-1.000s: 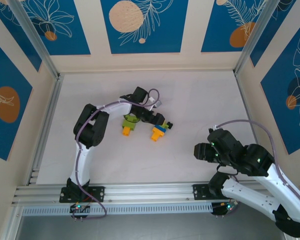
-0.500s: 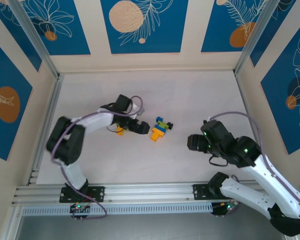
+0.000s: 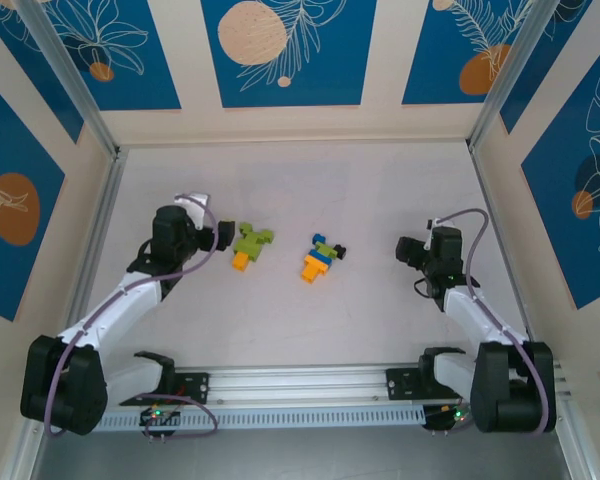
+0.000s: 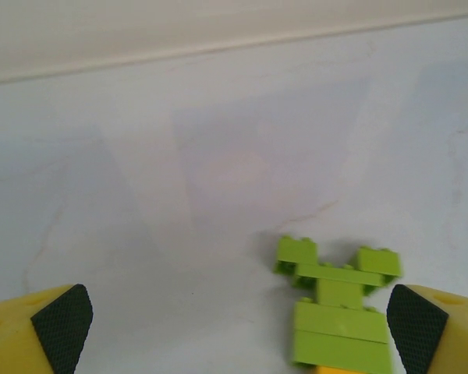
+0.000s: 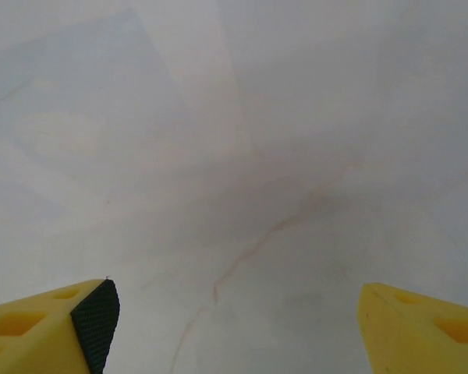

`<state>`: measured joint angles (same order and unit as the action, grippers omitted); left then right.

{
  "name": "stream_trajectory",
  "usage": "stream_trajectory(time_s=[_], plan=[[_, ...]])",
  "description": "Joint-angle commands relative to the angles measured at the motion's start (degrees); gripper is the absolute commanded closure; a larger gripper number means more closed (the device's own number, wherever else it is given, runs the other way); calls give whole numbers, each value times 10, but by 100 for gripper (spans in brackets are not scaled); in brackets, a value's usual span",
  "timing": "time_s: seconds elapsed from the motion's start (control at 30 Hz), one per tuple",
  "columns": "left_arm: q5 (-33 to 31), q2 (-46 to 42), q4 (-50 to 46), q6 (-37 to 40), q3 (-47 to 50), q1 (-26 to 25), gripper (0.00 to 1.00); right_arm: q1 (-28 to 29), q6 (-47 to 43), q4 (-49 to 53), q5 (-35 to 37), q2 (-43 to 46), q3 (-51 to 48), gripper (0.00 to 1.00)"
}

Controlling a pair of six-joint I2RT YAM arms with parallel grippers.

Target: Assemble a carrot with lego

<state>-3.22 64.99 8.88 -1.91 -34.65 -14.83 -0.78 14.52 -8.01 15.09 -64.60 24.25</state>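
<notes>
A lime green lego piece [image 3: 250, 240] with an orange brick at its near end lies flat on the white table [image 3: 300, 190], left of centre. My left gripper [image 3: 218, 238] is open just left of it, not touching. In the left wrist view the same green piece [image 4: 339, 300] lies ahead, close to the right fingertip [image 4: 421, 327], and the left gripper [image 4: 238, 331] has nothing between its fingers. A second lego cluster [image 3: 320, 260], orange, blue, green and black, lies at the centre. My right gripper [image 3: 402, 250] stands open to its right, over bare table [image 5: 242, 331].
Patterned blue and cream walls [image 3: 280, 50] close in the table at the back and sides. An aluminium rail [image 3: 300, 385] with both arm bases runs along the near edge. Faint cracks mark the table surface [image 5: 281, 226].
My left arm has drawn back to the left, leaving the green and orange piece lying on the table. The right arm has lowered and moved away from the near edge, staying on the right.
</notes>
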Motion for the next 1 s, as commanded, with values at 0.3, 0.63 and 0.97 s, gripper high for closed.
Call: stream_trajectory(time_s=[0.3,0.63,0.97], plan=[[-19,105,326,10,96,87,0,49,-89,-443,26,-231,-30,15],[-1,70,301,32,115,95,0,41,-79,-431,22,-227,-28,0],[0,167,309,33,101,118,1,40,-78,-425,24,-228,-25,0]])
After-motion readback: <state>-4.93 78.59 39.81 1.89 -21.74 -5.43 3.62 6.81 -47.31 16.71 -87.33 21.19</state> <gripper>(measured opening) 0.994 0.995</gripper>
